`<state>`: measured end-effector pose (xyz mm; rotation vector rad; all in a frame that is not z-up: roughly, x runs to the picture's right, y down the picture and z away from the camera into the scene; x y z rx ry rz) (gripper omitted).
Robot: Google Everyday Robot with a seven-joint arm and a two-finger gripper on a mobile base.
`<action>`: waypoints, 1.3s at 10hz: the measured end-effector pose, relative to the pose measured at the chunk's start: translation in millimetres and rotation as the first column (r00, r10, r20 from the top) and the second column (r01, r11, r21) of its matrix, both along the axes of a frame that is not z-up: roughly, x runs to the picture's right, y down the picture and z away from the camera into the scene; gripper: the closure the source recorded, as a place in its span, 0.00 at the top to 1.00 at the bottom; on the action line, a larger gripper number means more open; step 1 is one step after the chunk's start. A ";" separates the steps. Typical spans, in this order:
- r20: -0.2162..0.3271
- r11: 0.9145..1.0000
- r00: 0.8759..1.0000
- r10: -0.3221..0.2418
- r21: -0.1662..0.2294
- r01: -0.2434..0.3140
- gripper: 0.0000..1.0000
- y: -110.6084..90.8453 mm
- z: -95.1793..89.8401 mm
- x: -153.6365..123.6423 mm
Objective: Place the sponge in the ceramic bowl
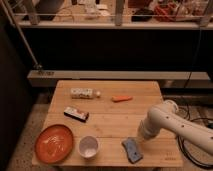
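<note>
The sponge (132, 150), a small flat blue-grey pad, lies on the wooden table (115, 122) near its front edge, right of centre. My gripper (141, 138) is at the end of the white arm (167, 122), which reaches in from the right. It sits just above and to the right of the sponge, at its upper corner. The ceramic bowl (54, 143), orange-red and shallow, rests at the table's front left corner, well left of the sponge.
A white cup (88, 146) stands between the bowl and the sponge. A dark red-and-white packet (76, 113) lies mid-left. A small bottle (82, 93) and a carrot (122, 98) lie at the back. A dark shelf unit stands behind the table.
</note>
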<state>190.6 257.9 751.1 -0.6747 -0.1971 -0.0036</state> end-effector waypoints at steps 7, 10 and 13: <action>0.008 1.000 1.000 -0.004 -0.025 0.005 0.53 23.7 17.4 -3.4; 0.003 1.000 1.000 0.003 -0.029 -0.003 0.78 16.7 8.4 -6.8; 0.012 1.000 1.000 -0.018 -0.009 0.018 0.69 3.0 -2.7 -22.1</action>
